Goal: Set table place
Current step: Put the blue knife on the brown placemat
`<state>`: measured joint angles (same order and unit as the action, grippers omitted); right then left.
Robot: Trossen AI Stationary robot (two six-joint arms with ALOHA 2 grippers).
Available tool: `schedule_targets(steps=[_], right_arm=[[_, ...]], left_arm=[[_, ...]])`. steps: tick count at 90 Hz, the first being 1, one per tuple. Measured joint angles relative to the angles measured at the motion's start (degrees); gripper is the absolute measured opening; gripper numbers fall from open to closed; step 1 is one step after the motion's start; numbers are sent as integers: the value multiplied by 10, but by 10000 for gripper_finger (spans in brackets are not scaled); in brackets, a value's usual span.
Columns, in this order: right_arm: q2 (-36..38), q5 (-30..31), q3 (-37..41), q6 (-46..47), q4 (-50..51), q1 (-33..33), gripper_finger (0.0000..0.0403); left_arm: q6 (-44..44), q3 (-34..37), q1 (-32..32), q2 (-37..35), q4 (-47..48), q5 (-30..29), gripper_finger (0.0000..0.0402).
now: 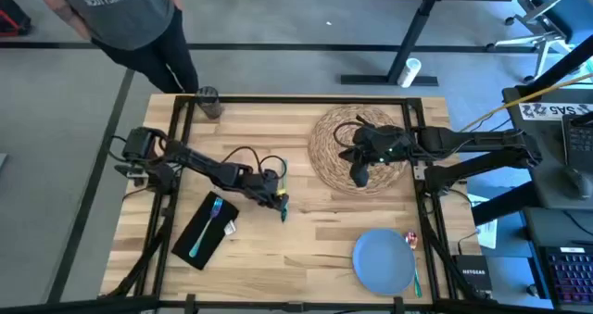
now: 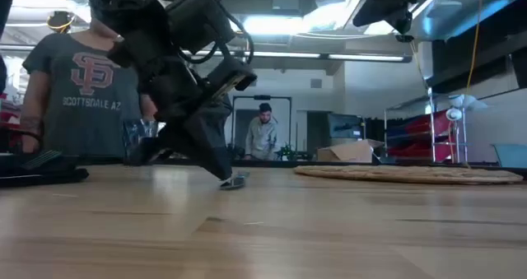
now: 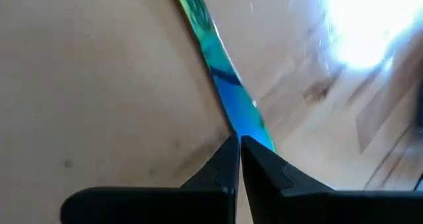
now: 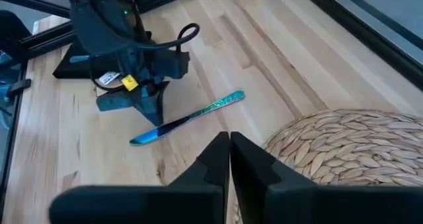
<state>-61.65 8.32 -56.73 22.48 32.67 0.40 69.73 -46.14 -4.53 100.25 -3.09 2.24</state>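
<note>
Left gripper is closed at one end of a teal knife on the table; right arm waits over the placemat.

High view: the left gripper [image 1: 282, 206] reaches mid-table [image 1: 306, 231]; the right gripper [image 1: 359, 177] hangs over the woven placemat [image 1: 326, 140], the blue plate [image 1: 383, 261] near the front edge, a fork [image 1: 208, 226] on the black napkin [image 1: 190, 237].
Low view: the left arm tilts steeply, fingertips at the wood.
Left wrist view: its fingers [image 3: 221, 168] are closed together above the knife [image 3: 218, 78], which looks stiff, light and slippery, best gripped flat-on near an end.
Right wrist view: its own fingers [image 4: 215, 159] are together, holding nothing; the knife lies flat beside the placemat.
</note>
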Motion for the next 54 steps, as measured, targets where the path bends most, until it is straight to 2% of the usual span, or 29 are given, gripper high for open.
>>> schedule_targets(steps=[29, 54], right_arm=[[0, 0, 0, 0, 0, 0, 0], [0, -7, 0, 13, 0, 0, 1]], left_arm=[[-27, 0, 25, -1, -8, 0, 0], [-15, 0, 4, -1, -8, 23, 0]])
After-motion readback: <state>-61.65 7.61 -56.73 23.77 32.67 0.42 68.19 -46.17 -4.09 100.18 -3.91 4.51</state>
